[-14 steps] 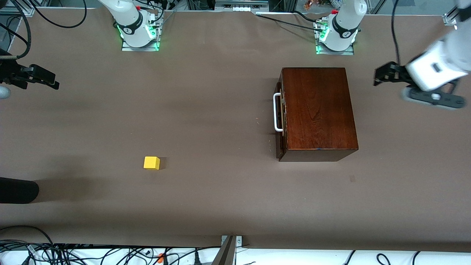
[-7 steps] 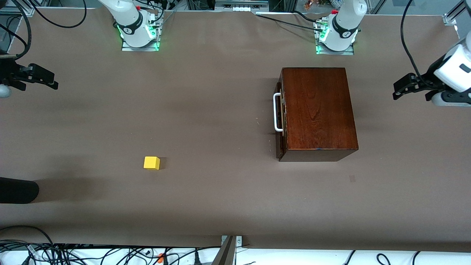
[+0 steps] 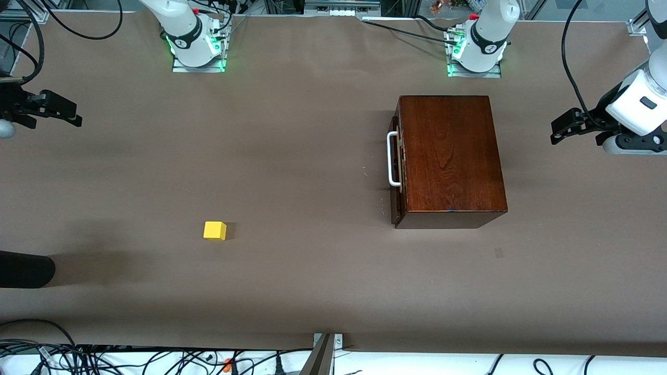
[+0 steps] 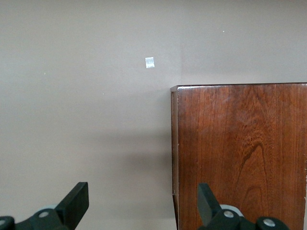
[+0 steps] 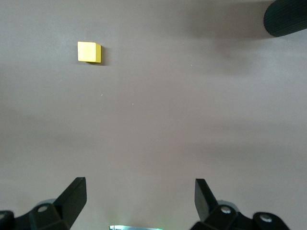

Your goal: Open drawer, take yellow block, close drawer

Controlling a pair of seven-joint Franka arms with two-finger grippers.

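Currently shut: drawer [image 3: 396, 166], white handle [image 3: 392, 159] facing the yellow block [image 3: 214, 230], which sits out on the brown counter [image 3: 312, 271], well apart. Left gripper [image 3: 565, 125] open, hovering beside the wooden box [image 3: 451, 156]; right gripper [image 3: 54, 108] open, waiting at the counter's edge.

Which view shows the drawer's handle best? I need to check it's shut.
The front view: the white handle shows whole against the drawer front, which looks closed. The left wrist view shows only the box's top; the right wrist view shows neither.
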